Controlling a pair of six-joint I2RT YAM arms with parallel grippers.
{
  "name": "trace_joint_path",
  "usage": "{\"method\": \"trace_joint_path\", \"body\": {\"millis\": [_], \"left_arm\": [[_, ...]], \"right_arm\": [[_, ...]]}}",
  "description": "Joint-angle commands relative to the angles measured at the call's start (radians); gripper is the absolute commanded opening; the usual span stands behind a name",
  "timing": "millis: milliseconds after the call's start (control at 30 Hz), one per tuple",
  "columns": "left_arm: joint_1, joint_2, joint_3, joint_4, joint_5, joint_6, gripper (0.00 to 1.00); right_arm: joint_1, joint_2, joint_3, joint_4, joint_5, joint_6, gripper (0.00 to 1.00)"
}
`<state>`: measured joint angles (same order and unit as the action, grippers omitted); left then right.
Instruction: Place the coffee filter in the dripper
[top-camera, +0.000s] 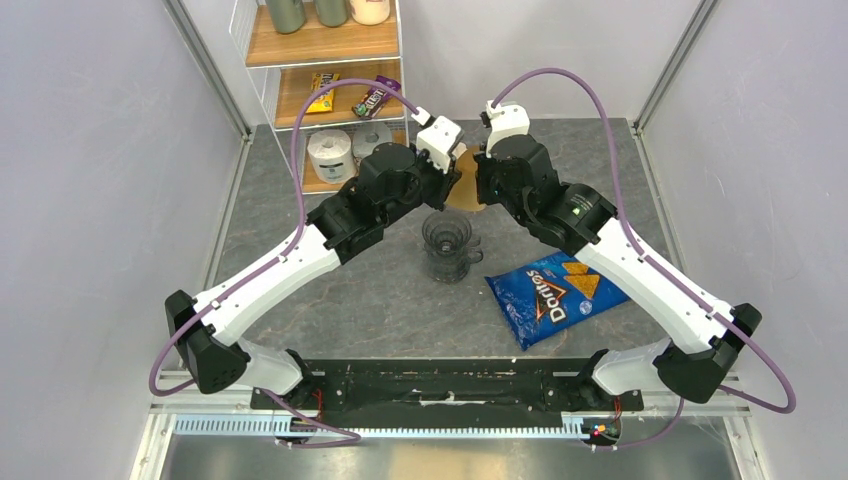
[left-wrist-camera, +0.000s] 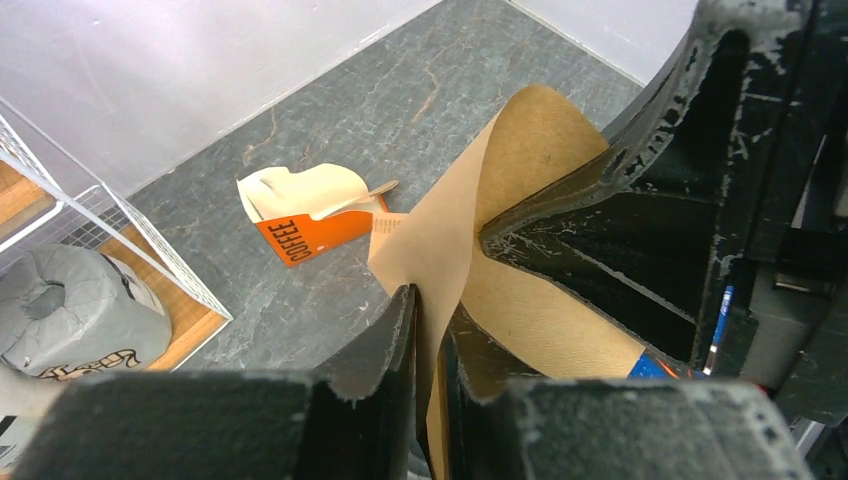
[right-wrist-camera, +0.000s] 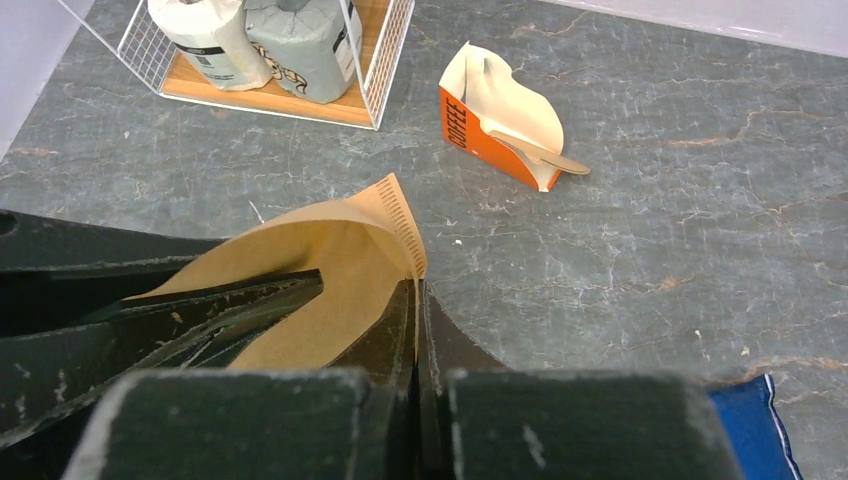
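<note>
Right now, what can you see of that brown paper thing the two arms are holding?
The coffee filter is thin tan-brown paper with a ribbed, crimped seam along one edge. It is held in the air, spread partly open into a curved pocket. The left gripper pinches one edge, and the right gripper pinches it at the seam. In the top view it sits just beyond the dripper, not in it.
</note>
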<state>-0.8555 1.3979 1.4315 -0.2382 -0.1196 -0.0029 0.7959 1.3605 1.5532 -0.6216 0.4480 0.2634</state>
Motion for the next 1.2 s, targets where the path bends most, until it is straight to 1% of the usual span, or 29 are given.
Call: {"method": "trace_joint_path", "body": {"millis": [0,133,300,433,667,900,1033,1167], "left_arm": [[-0.011,0.000,0.036,0.025,0.030,-0.033,0.18],[-0.013,-0.002,0.038,0.022,0.046,-0.045,0.13],[-0.013,-0.004,0.031,0.014,0.028,-0.056,0.12],[-0.013,-0.011,0.030,0.017,0.030,-0.066,0.11],[-0.013,-0.017,0.035,0.016,0.092,-0.077,0.10],[-0.012,-0.020,0.034,0.010,0.093,-0.080,0.08],[-0.011,-0.023,0.033,0.010,0.064,-0.101,0.04],[-0.011,-0.029,0.031,0.010,0.088,-0.116,0.02]], "right_arm": [[0.006,-0.013,0.025,0.058,-0.023,0.018,0.00],[0.007,-0.033,0.005,0.095,-0.078,0.017,0.00],[0.007,-0.074,-0.039,0.145,-0.154,0.008,0.00],[0.008,-0.073,-0.040,0.122,-0.140,0.007,0.00],[0.008,-0.074,-0.046,0.122,-0.139,0.012,0.00],[0.009,-0.088,-0.058,0.121,-0.173,0.022,0.00],[0.007,-0.089,-0.058,0.096,-0.172,0.035,0.00],[0.008,-0.097,-0.069,0.094,-0.189,0.066,0.00]]}}
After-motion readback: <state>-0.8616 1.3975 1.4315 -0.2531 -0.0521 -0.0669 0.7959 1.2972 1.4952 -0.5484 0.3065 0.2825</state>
